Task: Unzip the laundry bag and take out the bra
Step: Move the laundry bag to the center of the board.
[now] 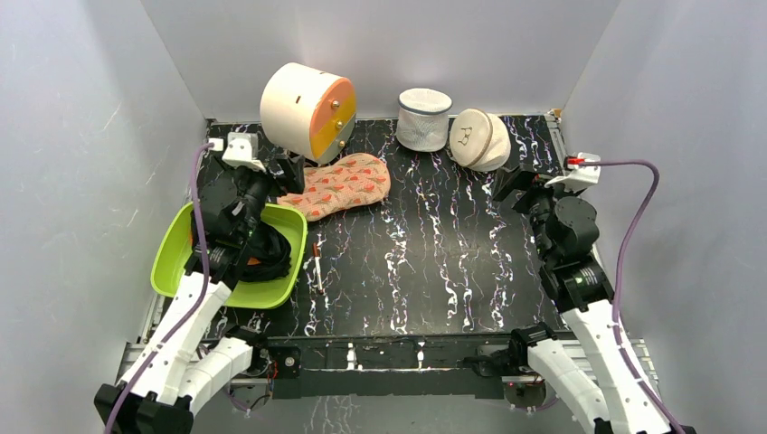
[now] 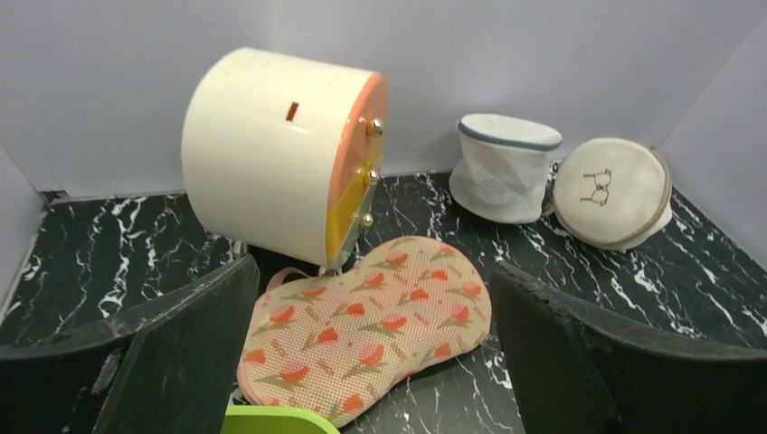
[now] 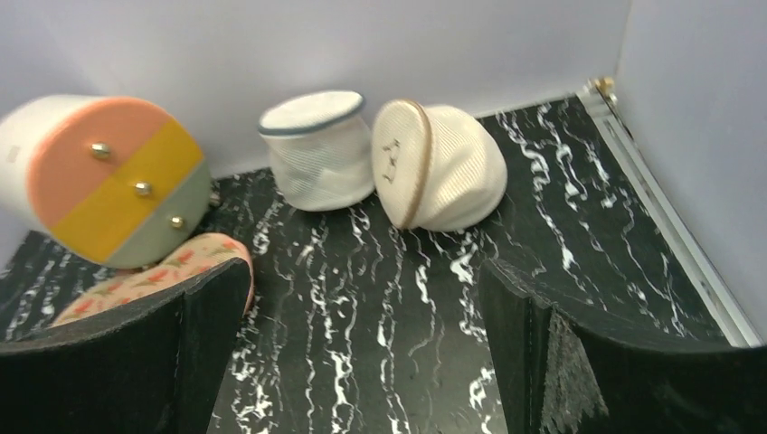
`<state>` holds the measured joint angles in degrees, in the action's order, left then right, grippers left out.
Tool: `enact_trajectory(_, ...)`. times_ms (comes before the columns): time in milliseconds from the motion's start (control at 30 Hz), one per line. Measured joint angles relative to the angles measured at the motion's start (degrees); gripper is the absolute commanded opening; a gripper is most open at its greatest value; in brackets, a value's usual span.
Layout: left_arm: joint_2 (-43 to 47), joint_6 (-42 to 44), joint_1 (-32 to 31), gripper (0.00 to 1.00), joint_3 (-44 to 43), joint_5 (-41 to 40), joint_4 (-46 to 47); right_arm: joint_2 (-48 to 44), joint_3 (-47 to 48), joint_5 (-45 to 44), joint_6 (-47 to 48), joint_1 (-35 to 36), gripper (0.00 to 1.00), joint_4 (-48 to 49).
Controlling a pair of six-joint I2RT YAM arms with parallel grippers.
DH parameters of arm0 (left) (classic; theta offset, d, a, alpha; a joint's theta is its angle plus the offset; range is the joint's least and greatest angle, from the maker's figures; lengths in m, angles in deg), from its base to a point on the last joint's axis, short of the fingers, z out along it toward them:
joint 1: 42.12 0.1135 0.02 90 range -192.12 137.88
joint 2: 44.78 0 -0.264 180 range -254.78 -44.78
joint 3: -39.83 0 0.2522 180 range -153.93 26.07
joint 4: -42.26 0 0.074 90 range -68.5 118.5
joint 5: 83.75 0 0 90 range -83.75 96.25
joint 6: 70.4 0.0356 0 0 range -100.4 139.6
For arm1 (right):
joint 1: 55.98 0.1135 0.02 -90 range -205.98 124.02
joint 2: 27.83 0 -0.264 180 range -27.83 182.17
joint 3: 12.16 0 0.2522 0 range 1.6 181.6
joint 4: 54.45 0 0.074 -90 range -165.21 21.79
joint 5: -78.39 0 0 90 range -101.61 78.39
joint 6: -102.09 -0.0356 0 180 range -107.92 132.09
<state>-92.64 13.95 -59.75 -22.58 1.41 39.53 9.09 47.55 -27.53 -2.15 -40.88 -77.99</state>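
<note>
The laundry bag (image 1: pixel 479 138) is a cream mesh dome with tan zip trim, standing on its edge at the back right of the table. Its flat face with the small black drawing faces left. It also shows in the left wrist view (image 2: pixel 610 192) and the right wrist view (image 3: pixel 443 163). Its zip looks shut. The bra is not in view. My right gripper (image 1: pixel 514 183) (image 3: pixel 362 289) is open and empty, a short way in front of the bag. My left gripper (image 1: pixel 288 176) (image 2: pixel 371 298) is open and empty, over the near end of the orange patterned cloth (image 2: pixel 366 325).
A taller white cylindrical mesh bag (image 1: pixel 423 117) stands just left of the laundry bag. A round cream drawer box (image 1: pixel 306 110) lies at the back left. The orange cloth (image 1: pixel 342 183) lies before it. A green bowl (image 1: pixel 167 262) holding a black garment (image 1: pixel 262 258) sits at the left. Grey walls enclose three sides.
</note>
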Motion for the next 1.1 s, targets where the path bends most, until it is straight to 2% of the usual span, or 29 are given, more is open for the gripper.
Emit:
enact_trajectory(500,-10.1,-1.0,-5.8,0.98,0.0,6.1,-1.1,10.0,0.0,1.6,-12.2,-8.9,0.98,-16.0)
enact_trajectory(800,-14.2,-1.6,-10.9,0.98,0.0,10.5,-1.3,13.5,-0.7,9.4,-15.9,-10.1,0.98,-16.3)
enact_trajectory(967,-16.0,-2.5,-12.6,0.98,0.0,13.6,-1.3,22.4,0.3,13.7,-14.4,-10.3,0.98,-14.0)
enact_trajectory(1100,-16.8,-3.7,-13.3,0.98,0.0,16.0,-1.2,34.0,5.9,16.7,-12.3,-10.3,0.97,-12.9)
